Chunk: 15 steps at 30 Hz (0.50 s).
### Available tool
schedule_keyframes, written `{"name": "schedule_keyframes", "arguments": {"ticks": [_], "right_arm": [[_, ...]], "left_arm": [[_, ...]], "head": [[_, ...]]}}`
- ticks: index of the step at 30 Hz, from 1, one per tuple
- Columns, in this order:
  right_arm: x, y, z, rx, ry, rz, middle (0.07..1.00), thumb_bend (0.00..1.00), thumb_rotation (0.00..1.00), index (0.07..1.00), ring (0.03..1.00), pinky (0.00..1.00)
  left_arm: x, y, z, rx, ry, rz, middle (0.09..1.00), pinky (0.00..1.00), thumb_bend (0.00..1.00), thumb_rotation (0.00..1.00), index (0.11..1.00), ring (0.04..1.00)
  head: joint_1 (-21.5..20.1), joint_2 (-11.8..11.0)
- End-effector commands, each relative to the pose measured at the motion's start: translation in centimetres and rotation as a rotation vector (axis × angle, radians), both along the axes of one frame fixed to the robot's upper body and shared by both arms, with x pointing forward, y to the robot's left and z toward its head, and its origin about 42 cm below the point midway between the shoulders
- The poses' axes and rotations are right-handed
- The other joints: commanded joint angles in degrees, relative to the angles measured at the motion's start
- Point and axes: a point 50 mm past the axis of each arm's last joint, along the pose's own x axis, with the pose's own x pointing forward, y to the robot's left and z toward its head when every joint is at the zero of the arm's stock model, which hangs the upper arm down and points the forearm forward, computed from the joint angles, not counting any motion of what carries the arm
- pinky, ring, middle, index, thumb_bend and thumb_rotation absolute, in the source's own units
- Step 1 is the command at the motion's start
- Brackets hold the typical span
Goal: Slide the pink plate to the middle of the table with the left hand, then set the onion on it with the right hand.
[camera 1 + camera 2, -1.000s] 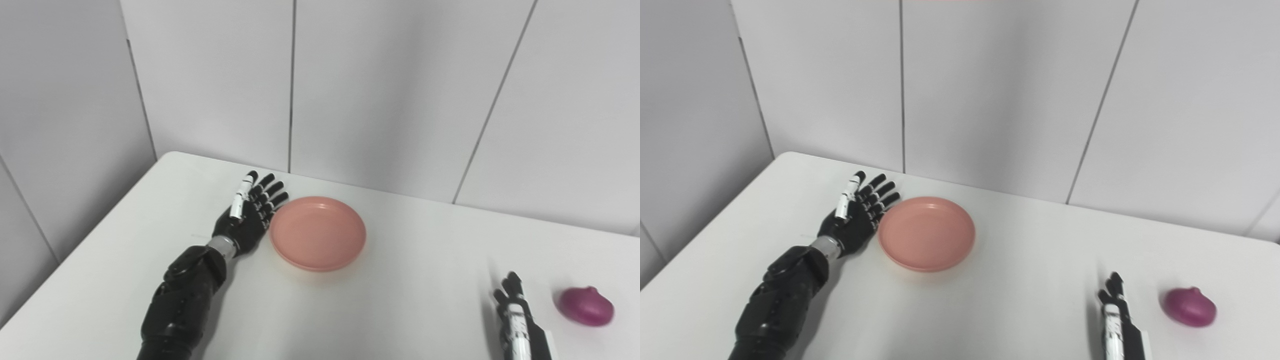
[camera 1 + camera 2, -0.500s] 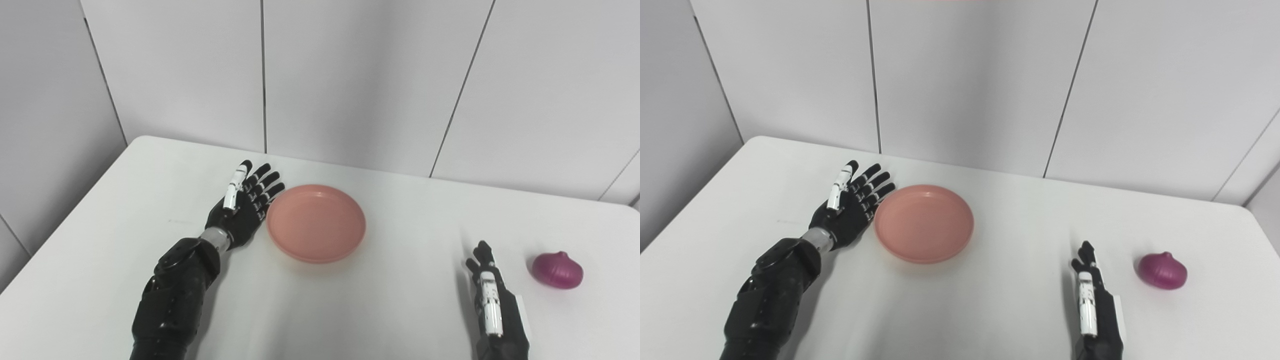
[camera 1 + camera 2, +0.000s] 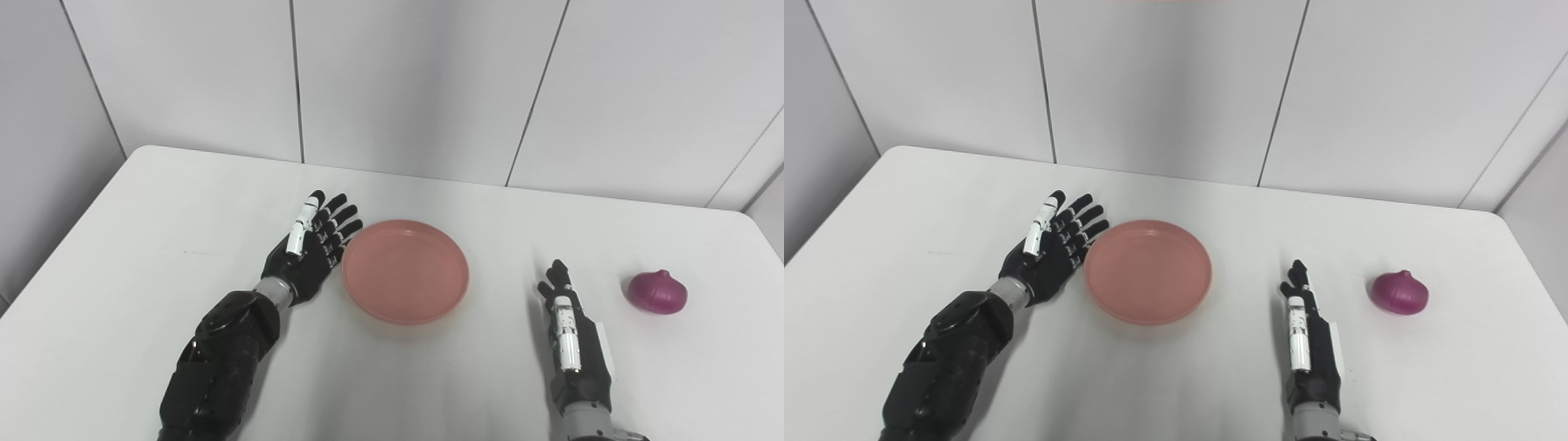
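Observation:
A round pink plate [image 3: 405, 271] lies empty on the white table [image 3: 141, 245], a little left of its middle. My left hand [image 3: 312, 248] stands on edge with its fingers straight, right against the plate's left rim, open and holding nothing. A purple onion [image 3: 658, 293] sits on the table at the right. My right hand [image 3: 572, 327] is open, on edge with its fingers straight, between the plate and the onion and apart from both. The same scene shows in the right eye view, with the plate [image 3: 1148, 271] and the onion [image 3: 1399, 293].
Grey wall panels [image 3: 416, 86] stand right behind the table's far edge. The table's right edge [image 3: 1534, 269] lies just beyond the onion.
The camera has swung right and down, so the whole picture shifted. The plate with my left hand beside it has moved a little right on the table. My right hand has stayed about where it was.

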Motion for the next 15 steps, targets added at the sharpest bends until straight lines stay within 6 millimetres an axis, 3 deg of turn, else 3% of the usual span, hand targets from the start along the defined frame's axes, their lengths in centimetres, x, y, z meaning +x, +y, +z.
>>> {"name": "schedule_keyframes", "arguments": {"ticks": [1,15], "right_arm": [[0.2,0.7,1.5,0.008,-0.038,0.004,0.964,0.24,1.00,0.971,0.951,1.00],[0.5,1.6,1.7,-0.005,-0.034,-0.004,0.948,0.30,1.00,0.949,0.925,0.96]], "left_arm": [[-0.2,-1.0,1.0,-0.005,-0.024,-0.027,0.955,0.92,0.43,1.00,0.934,0.944],[-2.3,-4.6,1.5,-0.069,-0.047,-0.064,0.979,0.97,0.44,1.00,0.958,0.968]], "head": [[-0.63,0.20],[-3.32,1.65]]}}
